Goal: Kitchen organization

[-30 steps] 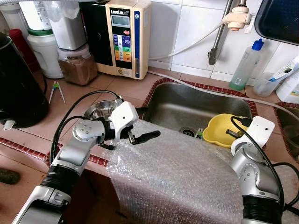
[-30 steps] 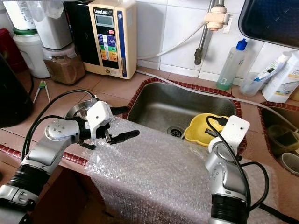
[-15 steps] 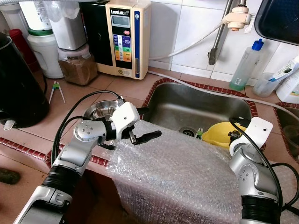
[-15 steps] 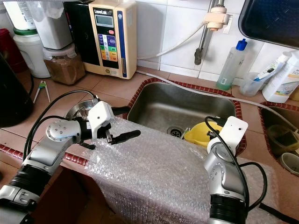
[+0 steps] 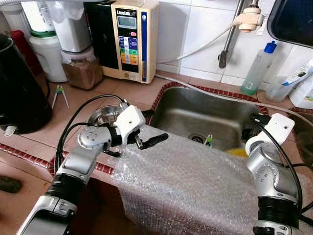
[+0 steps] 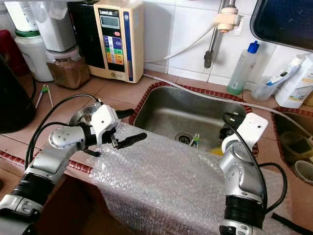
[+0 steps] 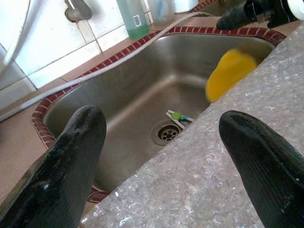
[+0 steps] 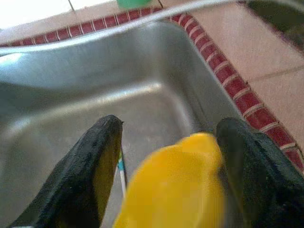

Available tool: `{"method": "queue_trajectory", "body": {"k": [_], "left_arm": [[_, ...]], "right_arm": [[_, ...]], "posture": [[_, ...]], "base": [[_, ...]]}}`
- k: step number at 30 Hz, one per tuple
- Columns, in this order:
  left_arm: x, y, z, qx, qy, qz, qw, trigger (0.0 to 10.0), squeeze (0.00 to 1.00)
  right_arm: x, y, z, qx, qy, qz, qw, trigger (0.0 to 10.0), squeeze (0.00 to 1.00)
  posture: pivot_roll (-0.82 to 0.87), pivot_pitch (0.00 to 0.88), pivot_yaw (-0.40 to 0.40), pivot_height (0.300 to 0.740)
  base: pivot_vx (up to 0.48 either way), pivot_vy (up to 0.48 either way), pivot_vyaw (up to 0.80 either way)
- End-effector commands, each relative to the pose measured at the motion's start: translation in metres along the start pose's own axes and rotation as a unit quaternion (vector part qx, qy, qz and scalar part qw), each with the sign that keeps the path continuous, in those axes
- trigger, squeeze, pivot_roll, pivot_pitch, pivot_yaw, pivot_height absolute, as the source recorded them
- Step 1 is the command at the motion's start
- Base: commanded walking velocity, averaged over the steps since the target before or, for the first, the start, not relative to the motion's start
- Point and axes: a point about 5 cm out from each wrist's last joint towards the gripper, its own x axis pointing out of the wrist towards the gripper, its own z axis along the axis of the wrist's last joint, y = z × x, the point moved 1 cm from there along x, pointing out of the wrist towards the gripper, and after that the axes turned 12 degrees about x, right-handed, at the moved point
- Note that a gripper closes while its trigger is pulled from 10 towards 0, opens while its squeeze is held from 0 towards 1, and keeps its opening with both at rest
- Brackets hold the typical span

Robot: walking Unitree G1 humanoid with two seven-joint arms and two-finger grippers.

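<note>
Both grippers had jaws apart, and the blurry yellow plastic bowl (image 8: 173, 187) between the right gripper (image 8: 173, 156) fingers looked unclamped, so it could've dropped into the steel sink (image 7: 137, 95), while the left gripper (image 7: 161, 156) hovered wide open over the bubble wrap sheet (image 5: 190, 181).

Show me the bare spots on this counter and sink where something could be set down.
Free: the tiled counter between the water machine, training chopsticks and sink; also the sink floor left of the drain. Crowded: the back-left corner around the jar, and the right side by the yellow bowl and right gripper.
</note>
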Motion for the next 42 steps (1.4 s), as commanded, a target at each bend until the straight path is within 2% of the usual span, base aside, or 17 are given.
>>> {"method": "queue_trajectory", "body": {"k": [1, 5, 9, 10, 13, 15, 19, 20, 29, 32, 33, 36, 37, 38, 39, 41, 42], "left_arm": [[0.001, 0.006, 0.004, 0.015, 0.0, 0.007, 1.0, 10.0, 1.0], [0.001, 0.009, 0.004, 0.014, 0.0, 0.021, 1.0, 10.0, 1.0], [0.0, 0.026, 0.004, -0.001, 0.001, 0.089, 0.996, 10.0, 1.0], [-0.002, 0.038, 0.006, -0.009, -0.002, 0.135, 0.991, 10.0, 1.0], [-0.004, 0.045, 0.007, -0.019, -0.005, 0.167, 0.986, 10.0, 1.0], [-0.007, 0.057, 0.007, -0.041, -0.008, 0.216, 0.976, 10.0, 1.0], [-0.014, 0.069, -0.003, -0.054, 0.035, 0.267, 0.961, 10.0, 1.0], [-0.019, 0.071, -0.013, -0.051, 0.067, 0.279, 0.957, 10.0, 1.0], [-0.037, 0.061, -0.039, -0.075, 0.141, 0.206, 0.966, 10.0, 1.0], [-0.043, 0.061, -0.045, -0.07, 0.164, 0.196, 0.964, 10.0, 1.0], [-0.047, 0.065, -0.049, -0.073, 0.186, 0.2, 0.959, 10.0, 1.0], [-0.051, 0.069, -0.052, -0.075, 0.204, 0.203, 0.955, 10.0, 1.0], [-0.052, 0.07, -0.052, -0.077, 0.206, 0.204, 0.954, 10.0, 1.0], [-0.052, 0.07, -0.052, -0.08, 0.209, 0.201, 0.954, 10.0, 1.0], [-0.052, 0.07, -0.052, -0.082, 0.217, 0.192, 0.954, 10.0, 1.0], [-0.052, 0.07, -0.053, -0.082, 0.22, 0.188, 0.954, 10.0, 1.0], [-0.05, 0.069, -0.053, -0.087, 0.226, 0.177, 0.954, 10.0, 1.0]], "right_arm": [[0.002, -0.001, 0.008, 0.005, -0.01, -0.002, 1.0, 10.0, 1.0], [0.003, 0.005, 0.014, 0.029, -0.008, 0.035, 0.999, 10.0, 1.0], [-0.005, 0.018, 0.015, 0.001, -0.027, 0.088, 0.996, 10.0, 1.0], [-0.015, 0.033, 0.015, -0.015, -0.037, 0.148, 0.988, 10.0, 1.0], [-0.023, 0.044, 0.011, -0.028, -0.032, 0.194, 0.98, 10.0, 1.0], [-0.036, 0.057, 0.001, -0.053, -0.017, 0.256, 0.965, 10.0, 1.0], [-0.056, 0.068, -0.014, -0.08, 0.003, 0.324, 0.943, 10.0, 1.0], [-0.067, 0.071, -0.021, -0.099, 0.011, 0.356, 0.929, 10.0, 1.0], [-0.092, 0.06, -0.047, -0.168, 0.076, 0.415, 0.891, 10.0, 1.0], [-0.1, 0.057, -0.056, -0.196, 0.102, 0.441, 0.87, 10.0, 1.0], [-0.107, 0.056, -0.06, -0.212, 0.115, 0.46, 0.855, 10.0, 0.98], [-0.114, 0.055, -0.066, -0.231, 0.137, 0.479, 0.836, 10.0, 0.76], [-0.116, 0.054, -0.068, -0.237, 0.143, 0.484, 0.83, 10.0, 0.76], [-0.119, 0.054, -0.07, -0.244, 0.152, 0.493, 0.821, 10.0, 0.69], [-0.124, 0.051, -0.074, -0.253, 0.166, 0.506, 0.808, 10.0, 0.25], [-0.126, 0.05, -0.075, -0.257, 0.171, 0.511, 0.802, 10.0, 0.25], [-0.128, 0.048, -0.075, -0.259, 0.177, 0.512, 0.8, 10.0, 0.0]], "posture": [[0.06, 0.0, -0.009, 0.74], [0.06, 0.0, -0.007, 0.74], [0.07, 0.0, -0.005, 0.74], [0.06, 0.0, -0.004, 0.74], [0.06, 0.0, -0.001, 0.74], [0.06, 0.0, 0.001, 0.74], [0.06, 0.0, 0.005, 0.74], [0.06, 0.0, 0.006, 0.74], [0.07, 0.0, 0.004, 0.74], [0.07, 0.0, 0.002, 0.74], [0.08, 0.0, 0.002, 0.74], [0.08, 0.0, 0.003, 0.74], [0.08, 0.0, 0.003, 0.74], [0.08, 0.0, 0.003, 0.74], [0.08, 0.0, 0.004, 0.74], [0.08, 0.0, 0.004, 0.74], [0.07, 0.0, 0.006, 0.74]], "base": [[0.0, 0.0, 0.0], [0.0, 0.0, 0.0], [0.0, 0.0, 0.0], [0.0, 0.0, 0.0], [0.0, 0.0, 0.0], [0.0, 0.0, 0.0], [0.0, 0.0, 0.0], [0.0, 0.0, 0.0], [0.0, 0.0, 0.0], [0.0, 0.0, 0.0], [0.0, 0.0, 0.0], [0.0, 0.0, 0.0], [0.0, 0.0, 0.0], [0.0, 0.0, 0.0], [0.0, 0.0, 0.0], [0.0, 0.0, 0.0], [0.0, 0.0, 0.0]]}}
